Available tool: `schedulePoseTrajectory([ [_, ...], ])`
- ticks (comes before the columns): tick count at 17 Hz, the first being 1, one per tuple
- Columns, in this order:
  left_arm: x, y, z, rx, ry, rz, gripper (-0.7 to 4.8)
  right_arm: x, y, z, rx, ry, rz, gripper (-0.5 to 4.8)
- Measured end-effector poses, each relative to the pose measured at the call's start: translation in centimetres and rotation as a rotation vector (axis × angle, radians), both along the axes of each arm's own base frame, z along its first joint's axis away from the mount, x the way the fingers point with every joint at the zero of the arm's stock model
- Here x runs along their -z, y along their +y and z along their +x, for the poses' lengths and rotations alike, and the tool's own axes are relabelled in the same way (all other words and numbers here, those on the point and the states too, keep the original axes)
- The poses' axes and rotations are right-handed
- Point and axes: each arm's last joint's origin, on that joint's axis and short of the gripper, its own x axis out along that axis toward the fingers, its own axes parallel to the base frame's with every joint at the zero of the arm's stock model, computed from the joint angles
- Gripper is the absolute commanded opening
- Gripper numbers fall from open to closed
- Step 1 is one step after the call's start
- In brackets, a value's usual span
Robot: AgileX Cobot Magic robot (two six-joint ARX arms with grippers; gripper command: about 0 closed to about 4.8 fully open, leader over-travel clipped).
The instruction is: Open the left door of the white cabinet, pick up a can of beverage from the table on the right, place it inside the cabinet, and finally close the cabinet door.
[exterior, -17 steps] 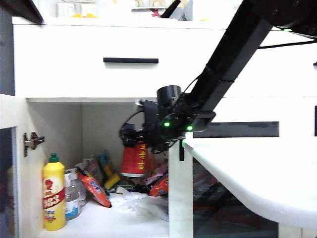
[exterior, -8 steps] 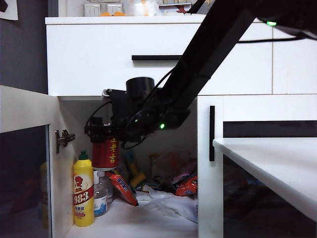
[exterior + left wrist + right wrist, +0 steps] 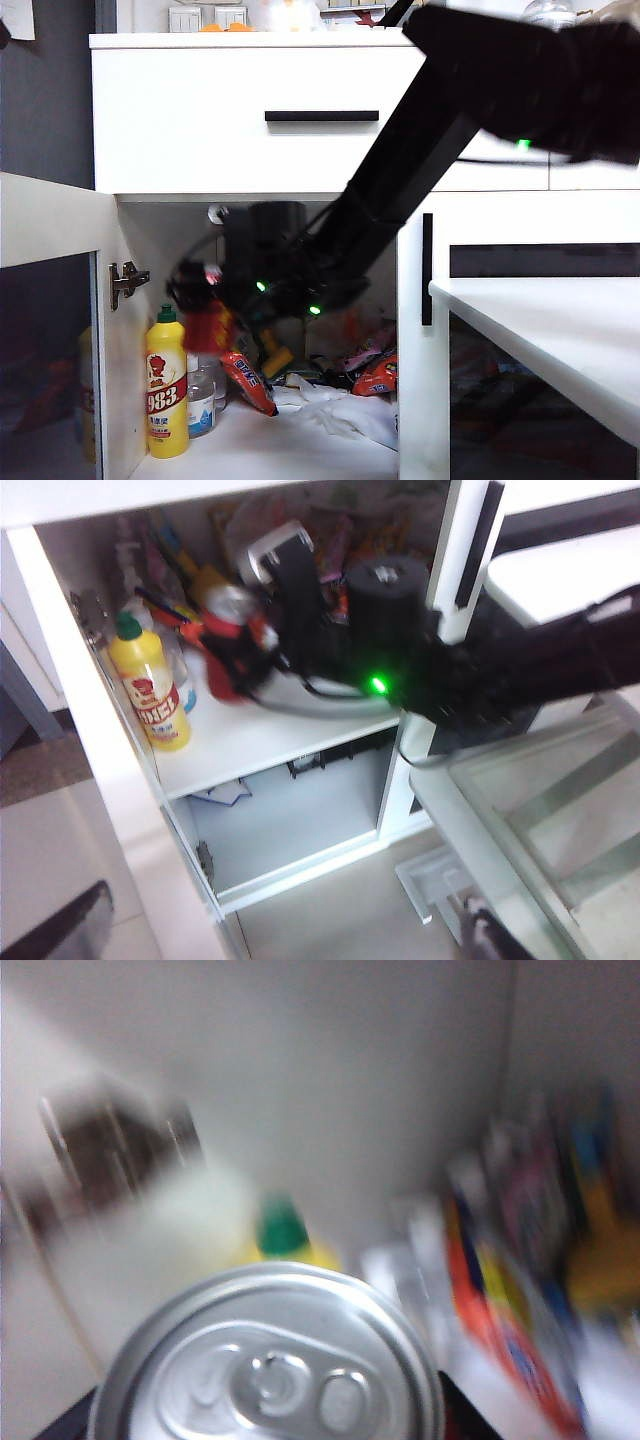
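The white cabinet (image 3: 200, 130) has its left door (image 3: 50, 225) swung wide open. My right arm reaches into the left compartment with my right gripper (image 3: 205, 300) shut on the red can of beverage (image 3: 210, 328). The can is blurred and tilted in the air, just above and beside a yellow bottle (image 3: 166, 395). In the right wrist view the can's silver top (image 3: 265, 1360) sits low in the frame between the dark jaws of the right gripper (image 3: 265, 1405). The left wrist view shows the can (image 3: 232, 645) from outside the cabinet. My left gripper (image 3: 275, 940) hangs open over the floor, holding nothing.
The shelf (image 3: 270, 445) carries a clear bottle (image 3: 201, 400), an orange-red packet (image 3: 248, 382), snack bags and a white bag (image 3: 350, 412). A door hinge (image 3: 125, 283) sticks out beside the can. The right door (image 3: 420, 330) is closed. The white table (image 3: 560, 340) juts in at the right.
The right arm has carried the can leftward inside the compartment, toward the yellow bottle, and the can now tilts. The exterior view itself shifted during the first half second.
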Motion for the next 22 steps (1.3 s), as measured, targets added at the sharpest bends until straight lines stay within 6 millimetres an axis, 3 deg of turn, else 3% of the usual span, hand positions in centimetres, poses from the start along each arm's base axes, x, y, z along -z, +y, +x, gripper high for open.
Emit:
schedulePoseTrajectory([
  [2, 0.1, 0.0, 0.0, -0.001, 0.011, 0.007, 4.79, -1.3, 0.7, 1.0, 0.014, -0.047, 0.038, 3.36],
  [3, 0.2, 0.0, -0.1, -0.001, 0.019, 0.011, 4.79, -1.0, 0.8, 1.6, 0.033, -0.059, 0.049, 3.36],
  [6, 0.5, 0.1, -0.2, 0.000, 0.044, 0.025, 4.79, 3.3, -0.6, 2.7, 0.124, 0.034, -0.029, 3.36],
  [9, 0.3, 0.3, -0.5, -0.001, 0.028, 0.014, 4.79, 3.3, -1.5, 3.4, 0.245, 0.022, -0.023, 3.36],
  [13, 0.4, 0.4, -0.7, -0.002, 0.029, 0.014, 4.79, 3.0, -5.4, 5.8, 0.385, 0.002, 0.046, 3.36],
  [15, 0.4, 0.5, -0.8, -0.004, 0.034, 0.010, 4.79, 3.1, -5.4, 5.8, 0.408, -0.007, 0.050, 3.36],
  [18, 0.4, 0.5, -0.8, -0.006, 0.037, 0.006, 4.79, 4.2, -4.1, 4.9, 0.303, -0.039, -0.052, 3.36],
  [22, 0.4, 0.5, -0.8, -0.006, 0.037, 0.006, 4.79, 4.2, -3.7, 4.7, 0.227, -0.058, -0.083, 3.36],
])
